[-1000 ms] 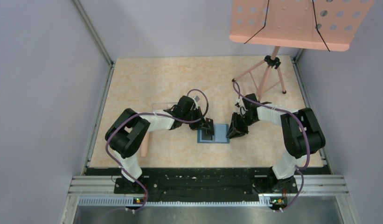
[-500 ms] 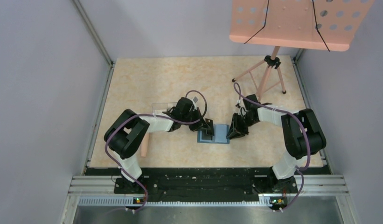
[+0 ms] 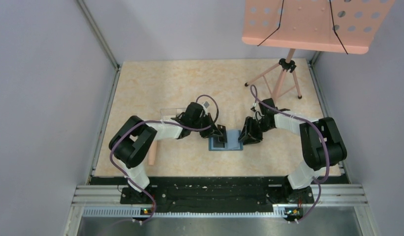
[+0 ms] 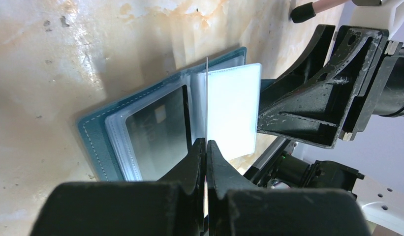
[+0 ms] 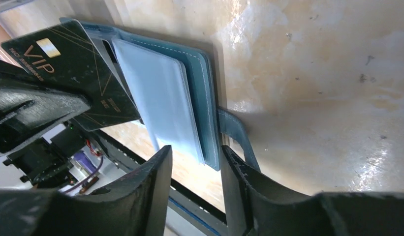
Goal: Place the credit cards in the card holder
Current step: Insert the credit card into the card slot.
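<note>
The teal-blue card holder (image 3: 233, 141) lies open on the table between both grippers. In the left wrist view it (image 4: 94, 142) shows a black credit card (image 4: 158, 129) inside its left clear sleeve and a light blue page (image 4: 234, 110) on the right. My left gripper (image 4: 206, 143) is shut on a second black credit card, seen edge-on (image 4: 207, 88), standing over the fold. The right wrist view shows that card's VIP face (image 5: 77, 73). My right gripper (image 5: 195, 162) is open, its fingers astride the holder's right edge (image 5: 202, 88), with a gap on the page side.
A clear plastic box (image 3: 171, 112) stands behind the left arm. A peach cylinder (image 3: 152, 155) lies at the near left. A pink tripod stand (image 3: 284, 81) with a perforated tray (image 3: 313, 24) is at the back right. Walls enclose the table.
My right arm has shifted slightly, its gripper staying at the holder's right edge. My left gripper still holds the card over the open holder, hardly moved.
</note>
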